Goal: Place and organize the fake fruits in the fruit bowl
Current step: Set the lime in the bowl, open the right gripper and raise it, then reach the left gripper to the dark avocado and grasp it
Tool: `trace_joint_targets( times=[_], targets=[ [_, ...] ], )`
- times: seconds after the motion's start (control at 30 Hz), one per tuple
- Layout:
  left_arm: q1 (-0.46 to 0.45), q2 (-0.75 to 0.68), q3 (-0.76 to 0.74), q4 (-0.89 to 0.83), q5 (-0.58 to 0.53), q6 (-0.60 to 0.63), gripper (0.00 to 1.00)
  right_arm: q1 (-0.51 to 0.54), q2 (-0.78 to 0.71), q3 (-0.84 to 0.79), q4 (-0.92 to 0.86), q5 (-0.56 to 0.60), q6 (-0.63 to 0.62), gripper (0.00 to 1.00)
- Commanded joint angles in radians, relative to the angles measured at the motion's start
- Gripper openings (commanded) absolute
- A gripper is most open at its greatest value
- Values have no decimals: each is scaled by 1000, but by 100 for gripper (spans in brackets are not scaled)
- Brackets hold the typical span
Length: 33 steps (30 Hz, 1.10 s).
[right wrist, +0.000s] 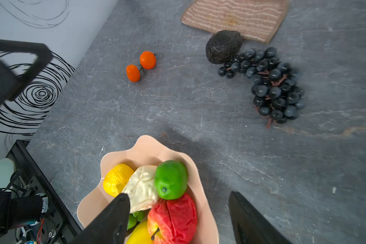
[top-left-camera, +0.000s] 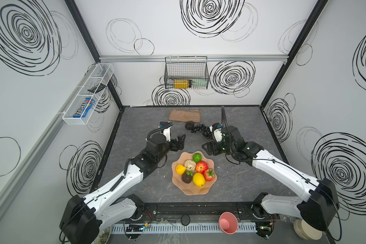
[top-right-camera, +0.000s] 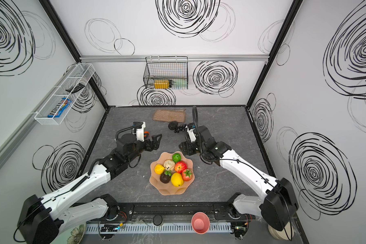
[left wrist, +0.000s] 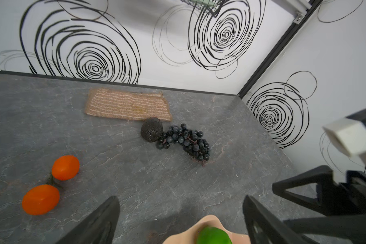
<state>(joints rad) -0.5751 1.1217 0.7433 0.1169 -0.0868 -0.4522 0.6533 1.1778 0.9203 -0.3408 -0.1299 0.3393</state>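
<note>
A: Right gripper (right wrist: pixel 179 194)?
B: Released, jaws wide, nothing between them. It hovers over the far rim of the fruit bowl (top-left-camera: pixel 195 191). The lime (right wrist: pixel 170 179) sits right under it, in the bowl.
A: Left gripper (left wrist: pixel 180 198)?
B: Released too, empty, above the counter (left wrist: pixel 135 179) just beside the bowl's far rim.
A: Rest of the bowl?
B: Apple (top-left-camera: pixel 201 166), strawberry (top-left-camera: pixel 209 175), lemon (top-left-camera: pixel 199 179), smaller lemon (top-left-camera: pixel 180 169), pear (top-left-camera: pixel 190 165), bowl avocado (top-left-camera: pixel 186 178), all packed together.
A: Outside?
B: Two oranges (left wrist: pixel 65 168) on the counter close beside the left gripper, on its side away from the bowl. Loose avocado (left wrist: pixel 152 130) and grape bunch (left wrist: pixel 186 141) touch each other, ahead of both grippers toward the back wall. That avocado touches the mat (left wrist: pixel 127 104) edge.
</note>
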Motion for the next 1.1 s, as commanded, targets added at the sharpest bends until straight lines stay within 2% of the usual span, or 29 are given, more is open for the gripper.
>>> trace_joint_targets(
  times=[0.0, 0.17, 0.43, 0.7, 1.07],
  targets=[
    [12, 96, 69, 72, 3, -50, 96, -20, -129, -97, 69, 5, 0, 79],
    [51, 306, 178, 105, 41, -91, 95, -50, -330, -215, 109, 24, 9, 81],
    [118, 622, 403, 62, 110, -153, 94, -72, -501, -307, 85, 24, 34, 84],
    [153, 881, 633, -32, 193, -191, 94, -75, -563, -358, 72, -4, 58, 85],
    [169, 1111, 884, -181, 187, -181, 94, -78, -556, -373, 86, -17, 66, 85]
  ],
)
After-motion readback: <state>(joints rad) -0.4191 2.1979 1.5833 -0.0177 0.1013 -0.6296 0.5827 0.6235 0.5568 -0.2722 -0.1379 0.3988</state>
